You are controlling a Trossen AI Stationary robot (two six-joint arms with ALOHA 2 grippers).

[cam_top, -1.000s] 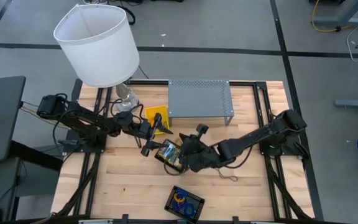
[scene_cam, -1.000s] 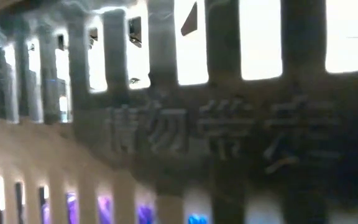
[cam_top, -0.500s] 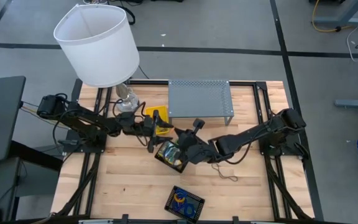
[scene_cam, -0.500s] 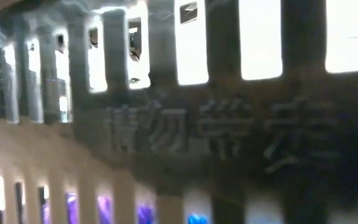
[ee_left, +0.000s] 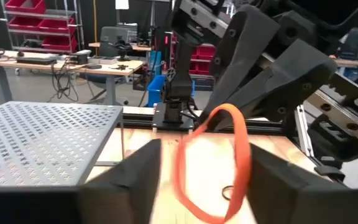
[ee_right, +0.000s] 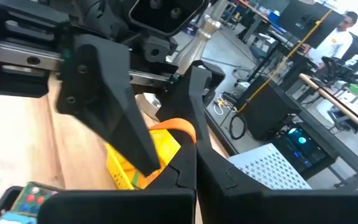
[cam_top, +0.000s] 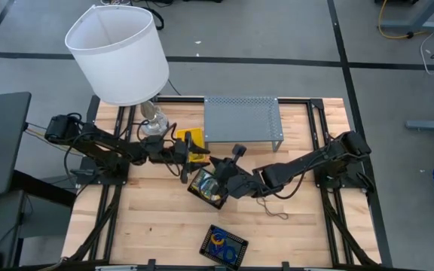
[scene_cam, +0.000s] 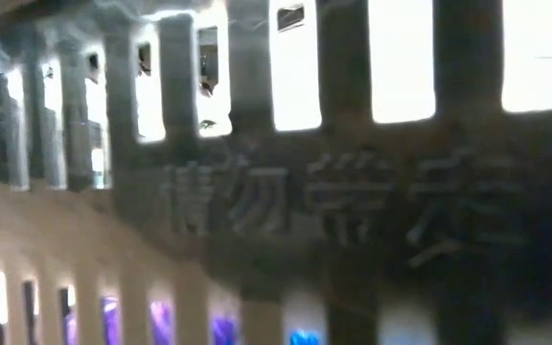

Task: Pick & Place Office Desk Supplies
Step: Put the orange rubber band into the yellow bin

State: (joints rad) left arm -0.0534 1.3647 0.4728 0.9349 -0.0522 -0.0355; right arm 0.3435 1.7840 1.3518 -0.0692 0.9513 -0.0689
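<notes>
step: handoff of orange band point(ee_left: 213, 163) | R end effector point(ee_left: 199, 127) clamped on band | L end effector point(cam_top: 189, 150) fingers apart, band between them | next: L closes, R lets go

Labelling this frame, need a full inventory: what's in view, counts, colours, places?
lamp: 1, white shade, table's far left corner
perforated shelf: 1, grey, far middle
yellow tray: 1, beside the shelf's left end
crayon box: 1, dark tray under it, centre
black tray: 1, blue and orange items inside, near edge
rubber band: 1, orange, pinched by the right hand
brown loop: 1, on the table right of centre
left hand: open, meeting the band
right hand: shut on the band
</notes>
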